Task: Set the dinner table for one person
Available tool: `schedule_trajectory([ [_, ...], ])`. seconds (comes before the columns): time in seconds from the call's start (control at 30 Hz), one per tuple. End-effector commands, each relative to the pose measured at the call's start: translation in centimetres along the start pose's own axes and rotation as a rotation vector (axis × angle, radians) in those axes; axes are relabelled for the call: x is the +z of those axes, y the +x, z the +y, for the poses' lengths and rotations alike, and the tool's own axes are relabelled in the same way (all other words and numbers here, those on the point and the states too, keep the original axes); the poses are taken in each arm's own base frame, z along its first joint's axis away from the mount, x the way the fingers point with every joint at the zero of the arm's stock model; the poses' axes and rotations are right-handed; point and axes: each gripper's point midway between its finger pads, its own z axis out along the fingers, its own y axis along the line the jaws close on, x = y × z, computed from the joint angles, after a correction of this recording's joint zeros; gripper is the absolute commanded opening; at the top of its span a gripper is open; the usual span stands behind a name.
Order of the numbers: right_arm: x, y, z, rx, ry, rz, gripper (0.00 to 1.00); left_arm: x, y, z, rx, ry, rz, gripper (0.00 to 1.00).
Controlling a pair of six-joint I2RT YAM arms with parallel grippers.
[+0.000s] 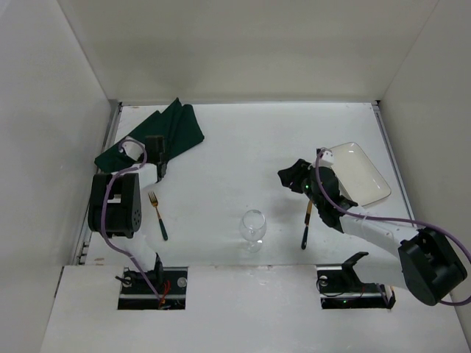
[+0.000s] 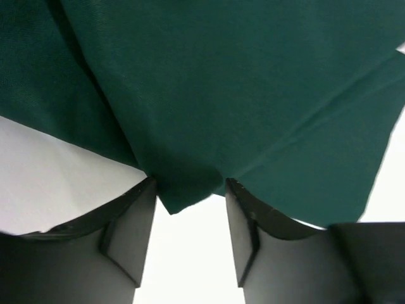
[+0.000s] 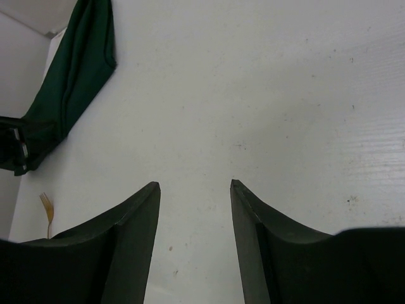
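Note:
The dinner table [image 1: 243, 140] is a large white tabletop. On it lie a dark green cloth [image 1: 173, 126] at the far left, a fork [image 1: 157, 215] with gold tines, a clear wine glass [image 1: 253, 228] standing upright, a dark-handled knife [image 1: 306, 224] and a white rectangular plate [image 1: 358, 174]. My left gripper [image 1: 157, 149] is open at the cloth's near edge. In the left wrist view a corner of the cloth [image 2: 183, 190] lies between the fingertips of the left gripper [image 2: 190, 185]. My right gripper [image 1: 292, 176] is open and empty over bare tabletop [image 3: 253, 101], left of the plate.
White walls enclose the table on three sides. The right wrist view shows the cloth [image 3: 76, 82] and the fork's tines [image 3: 47, 206] far to the left. The knife lies under the right forearm, between the glass and the plate.

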Motion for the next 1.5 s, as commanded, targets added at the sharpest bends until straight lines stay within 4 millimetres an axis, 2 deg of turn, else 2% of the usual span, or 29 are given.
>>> schedule_trajectory([
  [0.0, 0.0, -2.5, 2.1, 0.009, -0.062, -0.067, 0.55, 0.3, -0.9, -2.9, -0.069, 0.064, -0.018, 0.39],
  [0.07, 0.3, -2.2, 1.8, 0.008, -0.055, -0.051, 0.55, 1.0, -0.6, -3.7, -0.052, 0.075, -0.014, 0.25],
  [0.17, 0.2, -2.4, 2.2, 0.006, -0.061, -0.058, 0.55, 2.1, 0.2, -5.4, -0.033, 0.105, 0.013, 0.14],
  [0.33, 0.2, -2.3, 2.1, 0.003, -0.060, -0.051, 0.55, 2.3, 2.7, -10.0, 0.022, 0.194, 0.059, 0.06],
  [0.47, 0.1, -2.5, 1.6, 0.009, -0.049, -0.062, 0.56, 0.9, 6.2, -13.1, 0.073, 0.267, 0.116, 0.03],
  [0.6, 0.2, -2.6, 1.6, 0.012, -0.049, -0.068, 0.56, -2.0, 9.5, -15.3, 0.106, 0.363, 0.165, 0.02],
  [0.77, 0.7, -2.1, 1.6, 0.006, -0.042, -0.052, 0.56, -8.4, 12.4, -19.2, 0.155, 0.563, 0.205, 0.02],
  [0.9, 0.7, -2.0, 1.2, 0.014, -0.028, -0.050, 0.56, -13.9, 16.6, -21.5, 0.230, 0.723, 0.291, 0.02],
  [1.03, 0.4, -2.9, 0.2, 0.030, 0.008, -0.093, 0.56, -18.8, 21.9, -23.4, 0.283, 0.881, 0.443, 0.03],
  [1.27, -0.1, -4.0, -2.5, 0.068, 0.095, -0.137, 0.59, -23.7, 29.2, -24.6, 0.374, 1.068, 0.693, 0.04],
  [1.37, -0.1, -4.2, -3.1, 0.070, 0.120, -0.138, 0.62, -25.4, 31.2, -24.5, 0.391, 1.113, 0.767, 0.04],
  [1.47, 0.6, -3.4, -3.8, 0.068, 0.152, -0.109, 0.65, -27.1, 32.5, -24.5, 0.392, 1.139, 0.814, 0.06],
])
